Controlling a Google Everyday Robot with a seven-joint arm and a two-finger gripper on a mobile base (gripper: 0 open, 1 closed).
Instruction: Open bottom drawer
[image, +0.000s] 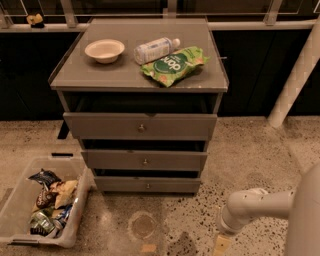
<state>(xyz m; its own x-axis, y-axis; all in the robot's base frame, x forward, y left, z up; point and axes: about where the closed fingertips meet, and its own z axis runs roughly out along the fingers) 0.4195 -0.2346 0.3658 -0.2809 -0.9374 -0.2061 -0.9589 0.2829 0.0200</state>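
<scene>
The bottom drawer (147, 185) is the slimmest grey front of three, low on the grey cabinet (100, 82), with a small round knob (147, 186) at its centre. Its front stands about level with the drawer above, with a dark gap over it. My gripper (220, 246) hangs at the end of the white arm (250, 207) at the lower right, just above the floor. It is to the right of the bottom drawer and nearer the camera, well apart from the knob, and partly cut off by the bottom edge of the view.
The middle drawer (145, 161) and the top drawer (141, 127) sit above. On the cabinet top lie a white bowl (104, 50), a plastic bottle (156, 49) and a green chip bag (173, 65). A clear bin (15, 200) of snacks stands on the floor at the left. A white post (295, 82) stands at the right.
</scene>
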